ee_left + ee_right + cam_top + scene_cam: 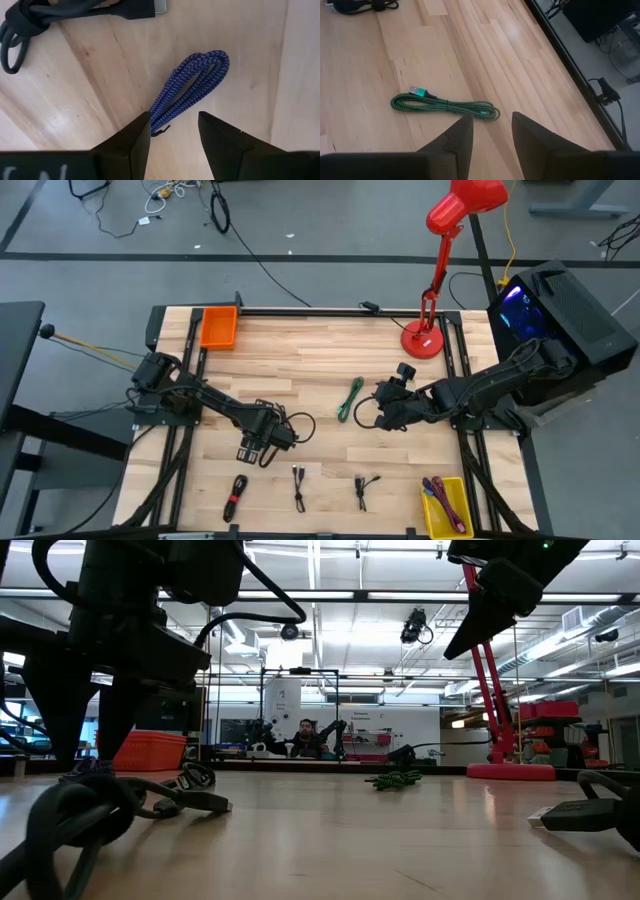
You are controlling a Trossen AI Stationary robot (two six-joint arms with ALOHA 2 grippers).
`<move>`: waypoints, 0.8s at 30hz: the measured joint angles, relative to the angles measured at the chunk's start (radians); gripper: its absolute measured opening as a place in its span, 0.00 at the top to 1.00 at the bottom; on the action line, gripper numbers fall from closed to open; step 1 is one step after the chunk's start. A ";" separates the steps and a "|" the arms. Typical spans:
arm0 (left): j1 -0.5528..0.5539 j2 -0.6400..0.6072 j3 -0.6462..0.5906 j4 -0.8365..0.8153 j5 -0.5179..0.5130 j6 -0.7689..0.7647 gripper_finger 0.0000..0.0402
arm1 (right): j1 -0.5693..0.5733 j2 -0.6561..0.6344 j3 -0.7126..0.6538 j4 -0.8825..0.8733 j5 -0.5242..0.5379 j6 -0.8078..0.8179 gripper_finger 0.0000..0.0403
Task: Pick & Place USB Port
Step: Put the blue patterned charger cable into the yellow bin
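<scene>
Hovering open: left claw over the blue cable on the desk; right claw beside the green cable. Risking, perhaps, pinching one strand, dragging the coil loose.

Cables and arms only partly seen across four views of the bench.

In the left wrist view, the blue braided cable ran down behind the left gripper, its plugs hidden, while a dark cable at 11 o'clock was cut by the frame. From above, that blue cable lay hidden beneath the arm. The low view cut both arms off at its top edge; a blurred dark cable filled 8 o'clock, and a person far behind was too small to make out.
</scene>
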 joint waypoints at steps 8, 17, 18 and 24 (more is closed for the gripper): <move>0.000 0.046 0.000 0.019 0.011 -0.004 0.57 | 0.000 0.000 0.000 0.020 -0.007 -0.004 0.66; 0.009 0.133 0.004 0.020 0.004 0.013 0.61 | 0.002 0.000 0.000 0.028 -0.009 -0.011 0.66; 0.012 0.133 0.003 0.026 0.003 0.010 0.64 | 0.002 0.000 0.000 0.029 -0.008 -0.011 0.66; 0.044 0.129 0.005 0.048 -0.031 -0.041 0.92 | 0.002 0.000 0.000 0.030 -0.008 -0.023 0.66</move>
